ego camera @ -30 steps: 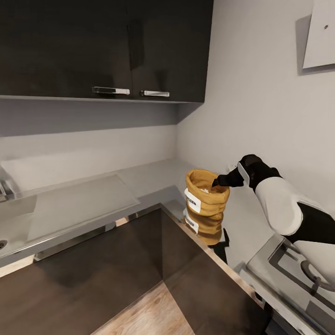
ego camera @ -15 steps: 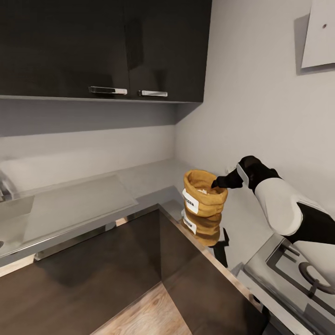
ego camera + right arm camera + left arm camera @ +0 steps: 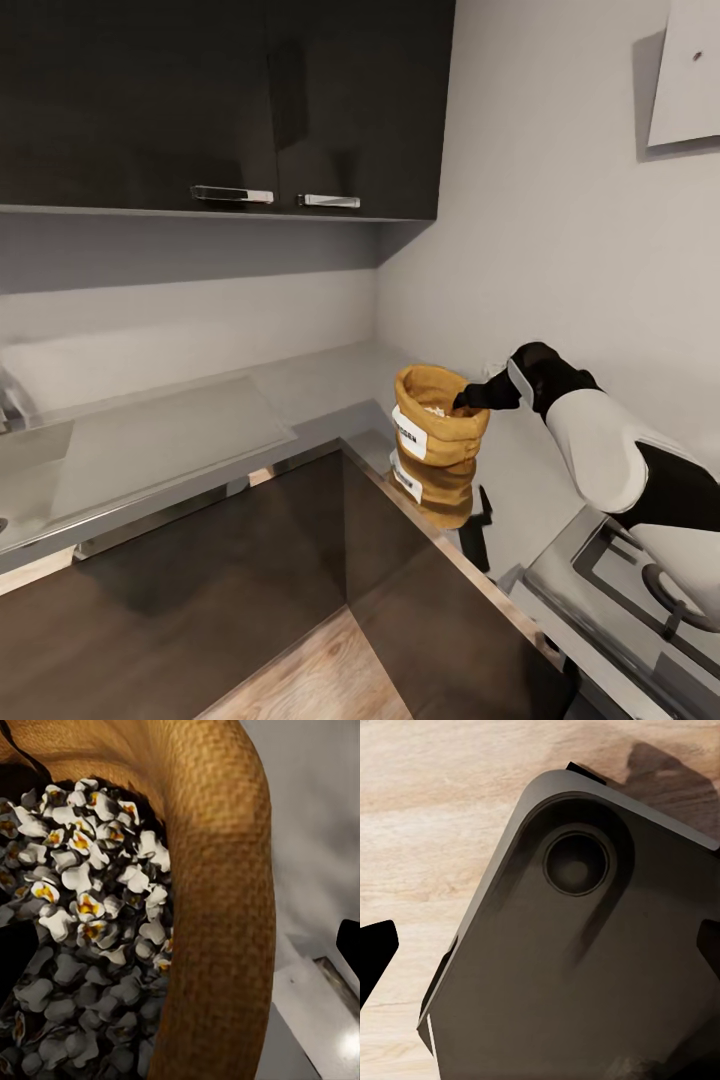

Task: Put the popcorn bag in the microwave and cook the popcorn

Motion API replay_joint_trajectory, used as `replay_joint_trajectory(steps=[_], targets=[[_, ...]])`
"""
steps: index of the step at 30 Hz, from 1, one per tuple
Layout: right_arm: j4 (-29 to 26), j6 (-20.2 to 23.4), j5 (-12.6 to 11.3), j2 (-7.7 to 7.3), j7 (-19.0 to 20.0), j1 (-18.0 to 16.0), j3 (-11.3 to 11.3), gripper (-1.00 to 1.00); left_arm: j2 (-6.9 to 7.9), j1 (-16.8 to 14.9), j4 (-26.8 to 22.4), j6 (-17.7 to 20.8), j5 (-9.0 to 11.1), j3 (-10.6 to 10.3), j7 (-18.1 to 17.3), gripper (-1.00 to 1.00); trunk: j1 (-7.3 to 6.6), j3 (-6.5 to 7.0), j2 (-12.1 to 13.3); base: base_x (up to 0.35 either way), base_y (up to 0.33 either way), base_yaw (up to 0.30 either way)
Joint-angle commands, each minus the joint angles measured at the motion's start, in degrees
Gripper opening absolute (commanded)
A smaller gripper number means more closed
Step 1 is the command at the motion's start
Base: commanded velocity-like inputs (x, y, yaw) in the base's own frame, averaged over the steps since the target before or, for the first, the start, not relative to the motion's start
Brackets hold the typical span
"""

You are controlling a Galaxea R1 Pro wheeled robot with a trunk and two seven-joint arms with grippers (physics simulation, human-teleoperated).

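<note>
**R gripper at popcorn bag rim, corner of countertop**

Head view: popcorn bag [image 3: 437,427] stands upright centre-right of frame, on the grey countertop [image 3: 180,430] at the inner corner of the L, close to the right-hand wall. Its reflection shows in the shiny top just below it. White label w/ dark print faces lower left. Rolled rim open, pale popcorn visible inside.

R gripper [image 3: 470,399] comes in from right of frame, black fingers at the bag's near-right rim, one tip over/inside the mouth, touching the rim. Not pinched on the rim – fingers spread wide on either side of it. White forearm w/ black wrist trails off to lower right.

R wrist view: tan woven bag wall [image 3: 217,907] curves through mid-frame, rim rolled; popcorn [image 3: 90,915] white w/ yellow centres piled inside, left half of frame. Grey worktop to the right. One dark fingertip at right edge.

L wrist view: dark grey rounded robot base [image 3: 585,967] w/ a round recess, over pale wood floor [image 3: 427,817] in upper left. L gripper [image 3: 540,952] fingertips at far left and right edges, spread wide, holding nothing.

Also in head view: dark upper cabinets [image 3: 220,100] w/ two metal handles across top of frame; hob [image 3: 640,590] at lower right.
</note>
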Motion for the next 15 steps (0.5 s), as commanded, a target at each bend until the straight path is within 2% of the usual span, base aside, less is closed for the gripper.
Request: replay_joint_trajectory(steps=[1, 15], targets=[[-0.07, 0.18, 0.61, 0.02, 0.43, -0.03, -0.36, -1.00, -0.01, -0.01, -0.04, -0.10, -0.05, 0.19, 0.12, 1.00, 0.00, -0.06, -0.03, 0.000, 0.000, 0.000], [-0.58, 0.68, 0.65, 0.02, 1.08, -0.03, -0.36, -1.00, -0.01, -0.01, -0.04, -0.10, -0.05, 0.19, 0.12, 1.00, 0.00, -0.06, -0.03, 0.000, 0.000, 0.000]])
